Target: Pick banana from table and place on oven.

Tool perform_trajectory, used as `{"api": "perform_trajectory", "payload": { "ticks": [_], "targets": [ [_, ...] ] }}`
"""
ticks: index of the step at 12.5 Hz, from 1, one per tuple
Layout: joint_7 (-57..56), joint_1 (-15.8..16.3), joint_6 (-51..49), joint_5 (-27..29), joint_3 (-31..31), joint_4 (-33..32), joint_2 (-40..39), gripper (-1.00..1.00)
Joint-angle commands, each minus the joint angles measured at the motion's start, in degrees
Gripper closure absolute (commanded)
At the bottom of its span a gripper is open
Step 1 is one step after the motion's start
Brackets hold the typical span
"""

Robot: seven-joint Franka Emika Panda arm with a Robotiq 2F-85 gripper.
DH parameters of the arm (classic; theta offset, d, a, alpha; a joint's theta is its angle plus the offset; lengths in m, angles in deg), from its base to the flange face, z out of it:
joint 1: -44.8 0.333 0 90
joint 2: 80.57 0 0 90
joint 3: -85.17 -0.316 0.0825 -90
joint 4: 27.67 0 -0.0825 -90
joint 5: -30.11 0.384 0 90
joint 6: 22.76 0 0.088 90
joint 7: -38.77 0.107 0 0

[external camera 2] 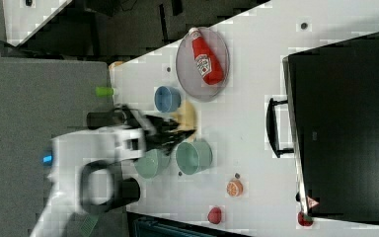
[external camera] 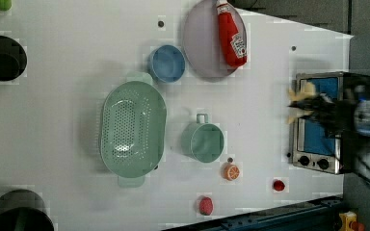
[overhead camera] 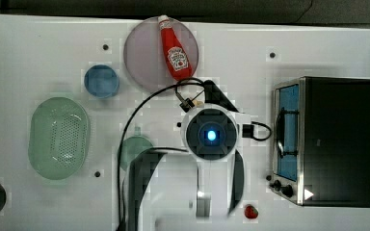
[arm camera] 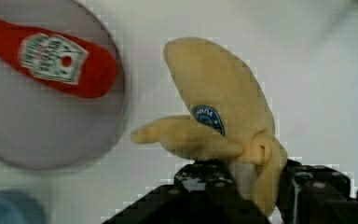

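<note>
Gripper [arm camera: 249, 186] clamped on the banana [arm camera: 223, 121], holding it in the air above the white table [overhead camera: 38, 53], near the plate [overhead camera: 144, 57] with the ketchup bottle [overhead camera: 176, 50]; the oven [overhead camera: 337, 139] sits well apart

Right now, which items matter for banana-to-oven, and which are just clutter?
Job:
banana, held in the gripper
oven
table

Clutter:
ketchup on plate
blue bowl
colander
green cup
orange slice
</note>
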Motion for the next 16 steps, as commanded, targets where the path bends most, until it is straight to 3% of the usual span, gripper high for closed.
{"api": "perform_trajectory", "payload": {
  "ticks": [1, 4, 8, 16],
  "targets": [
    [1.88, -1.21, -11.34, 1.26, 1.75, 3.55, 7.64, 0.48],
    [0.27, -2.55, -17.67, 1.03, 5.95, 5.48, 10.39, 0.48],
    [-11.52, -3.48, -17.4, -0.83, 14.37, 8.18, 7.72, 0.48],
    [-38.29, -3.79, -16.57, -2.23, 27.98, 25.49, -12.15, 0.48]
  ]
}}
